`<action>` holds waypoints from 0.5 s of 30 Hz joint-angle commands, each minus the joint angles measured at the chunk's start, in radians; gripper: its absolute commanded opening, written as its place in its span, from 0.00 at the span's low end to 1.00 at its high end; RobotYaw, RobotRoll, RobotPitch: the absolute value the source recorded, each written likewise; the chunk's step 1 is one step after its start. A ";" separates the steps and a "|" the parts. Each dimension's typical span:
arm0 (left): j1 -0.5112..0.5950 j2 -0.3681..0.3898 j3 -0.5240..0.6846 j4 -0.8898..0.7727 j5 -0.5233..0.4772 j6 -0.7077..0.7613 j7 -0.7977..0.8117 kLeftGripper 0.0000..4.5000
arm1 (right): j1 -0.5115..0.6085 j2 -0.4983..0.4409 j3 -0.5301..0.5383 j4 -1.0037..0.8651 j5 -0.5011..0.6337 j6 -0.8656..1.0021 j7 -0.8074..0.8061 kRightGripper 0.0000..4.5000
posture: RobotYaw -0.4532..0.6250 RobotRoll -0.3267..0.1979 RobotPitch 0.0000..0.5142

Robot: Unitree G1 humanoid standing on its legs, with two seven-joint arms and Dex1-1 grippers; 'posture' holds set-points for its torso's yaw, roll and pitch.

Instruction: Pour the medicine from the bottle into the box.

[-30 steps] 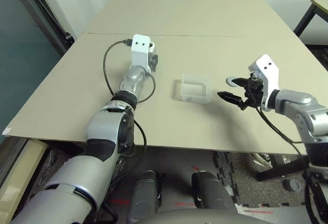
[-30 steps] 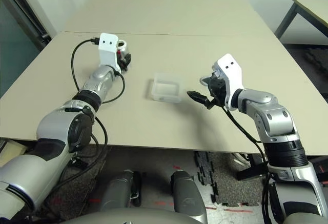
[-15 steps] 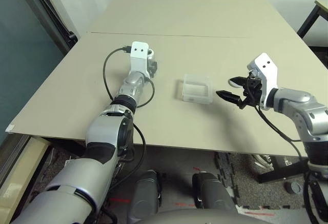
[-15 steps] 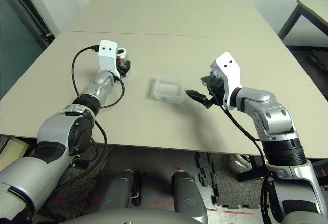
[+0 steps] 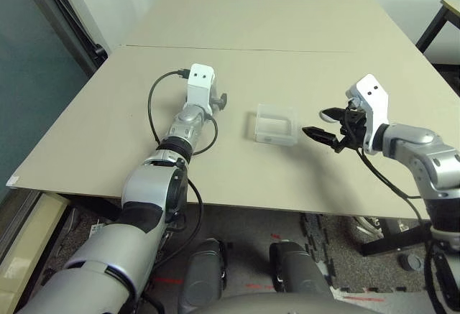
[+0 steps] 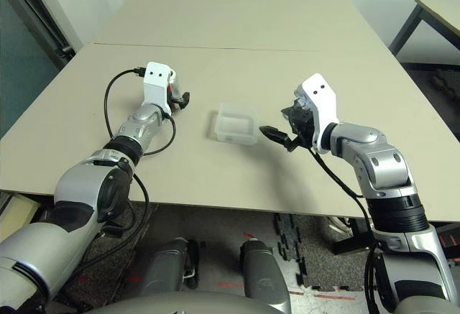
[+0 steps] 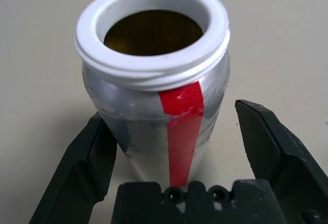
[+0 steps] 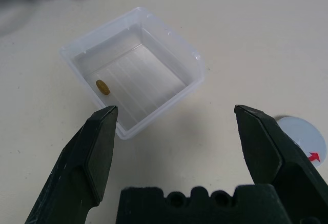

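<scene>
The bottle (image 7: 154, 80) stands upright on the table with no cap: silver body, red stripe, white rim, nothing visible inside. My left gripper (image 7: 171, 114) is open around it; one finger (image 7: 87, 167) rests against its side and the other stands a little off. The transparent box (image 5: 274, 123) lies mid-table, right of the bottle, with one small yellow-brown pill (image 8: 102, 86) inside. My right gripper (image 5: 321, 138) hovers open just right of the box, pointing at it, nothing between its fingers.
A round pale cap (image 8: 302, 137) with a red arrow mark lies on the table beside my right gripper, on the side away from the box. A black cable (image 5: 152, 102) loops off my left wrist. A dark table leg (image 5: 431, 23) stands at far right.
My left wrist has drawn slightly nearer and turned, so its mount now covers more of the bottle. The right arm has barely moved. The head view shifted a little.
</scene>
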 commanded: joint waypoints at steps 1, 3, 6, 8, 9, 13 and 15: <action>0.018 0.009 -0.017 -0.022 0.016 -0.024 0.007 0.99 | -0.007 0.001 0.001 -0.015 0.002 0.006 0.001 1.00 | 0.34 0.62 0.18; 0.020 0.013 -0.024 -0.029 0.022 -0.035 0.015 0.99 | -0.011 0.002 0.002 -0.011 0.001 0.005 0.001 1.00 | 0.35 0.62 0.18; 0.024 0.015 -0.025 -0.039 0.020 -0.037 0.014 0.99 | -0.014 0.005 0.004 -0.009 0.001 0.005 0.001 1.00 | 0.35 0.62 0.19; 0.028 0.015 -0.027 -0.048 0.019 -0.038 0.012 0.99 | -0.015 0.006 0.004 -0.007 0.001 0.005 0.002 1.00 | 0.36 0.62 0.19; 0.030 0.016 -0.027 -0.052 0.017 -0.037 0.012 0.99 | -0.014 0.006 0.004 -0.007 0.001 0.005 0.002 1.00 | 0.36 0.62 0.19; 0.046 0.017 -0.026 -0.076 0.012 -0.037 0.011 0.99 | -0.014 0.008 0.005 -0.003 -0.001 0.003 0.005 1.00 | 0.37 0.62 0.20; 0.060 0.013 -0.026 -0.096 0.008 -0.034 0.006 0.99 | -0.013 0.009 0.005 0.000 -0.001 0.000 0.005 1.00 | 0.38 0.62 0.20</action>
